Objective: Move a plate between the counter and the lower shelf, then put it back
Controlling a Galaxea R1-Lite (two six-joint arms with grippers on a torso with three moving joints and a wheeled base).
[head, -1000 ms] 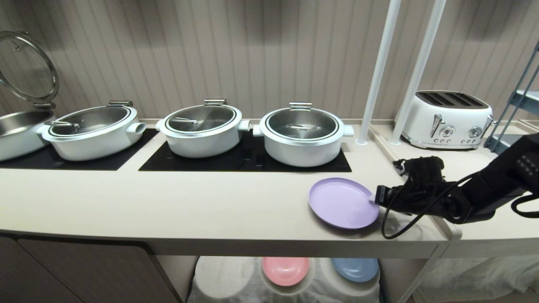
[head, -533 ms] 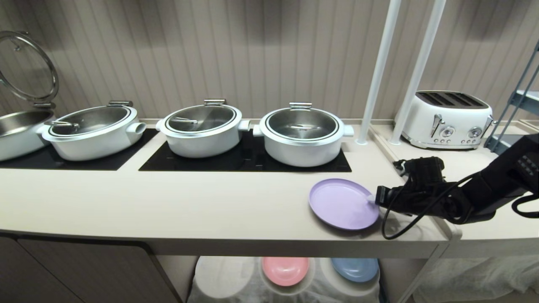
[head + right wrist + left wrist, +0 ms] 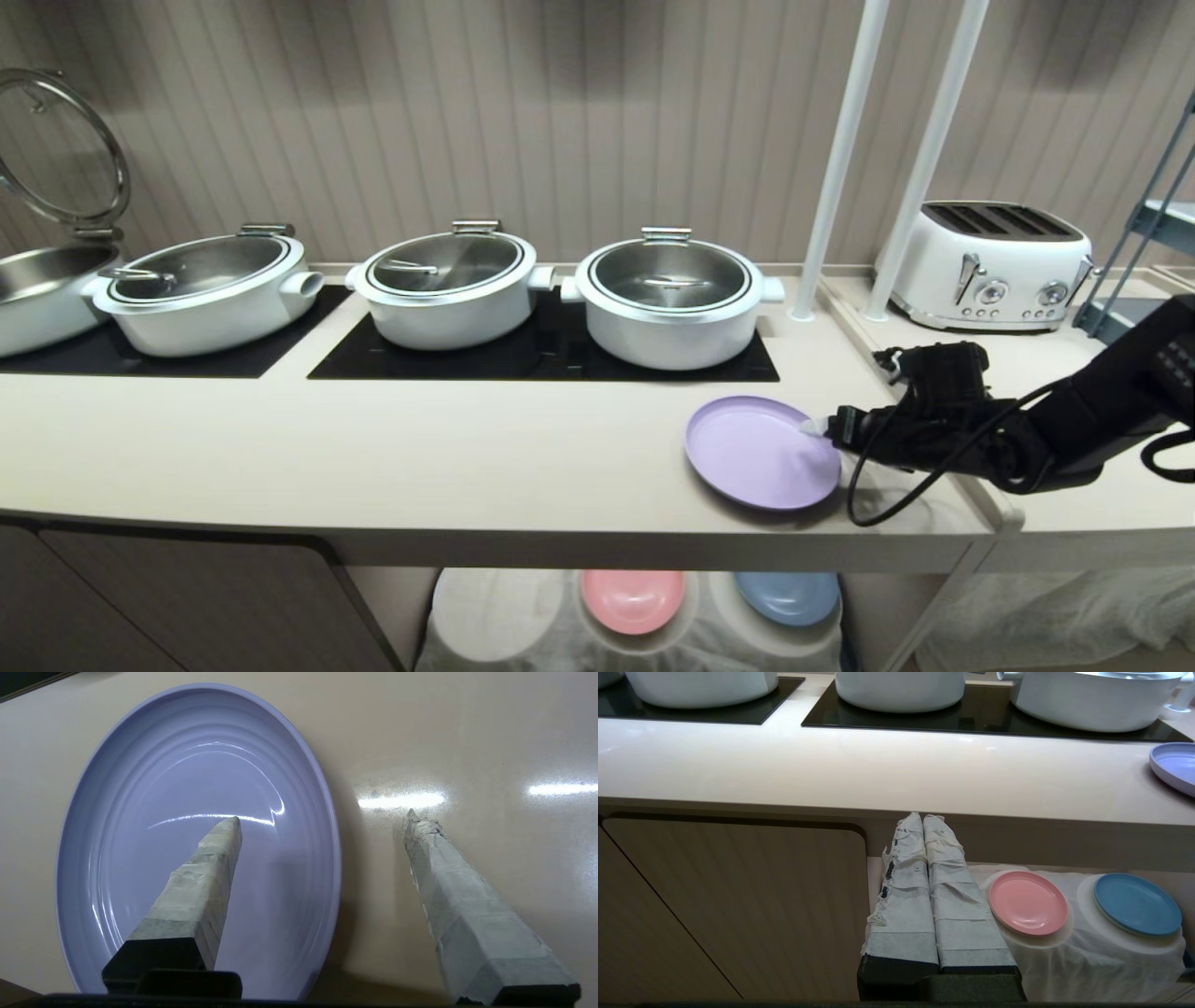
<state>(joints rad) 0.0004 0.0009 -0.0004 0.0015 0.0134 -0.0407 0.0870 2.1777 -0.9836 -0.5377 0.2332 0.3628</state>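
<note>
- lilac plate (image 3: pixel 758 454) sits flat on the worktop (image 3: pixel 420 457), near its right end
- right pincer (image 3: pixel 322 821) spread apart, straddling the plate's rim
- left pincer (image 3: pixel 923 821) fingers together, held out in front of the counter

plate (image 3: pixel 761 453): lilac, round, flat on counter (image 3: pixel 467 448) near right front | lower shelf (image 3: pixel 495 621): white-draped
</note>
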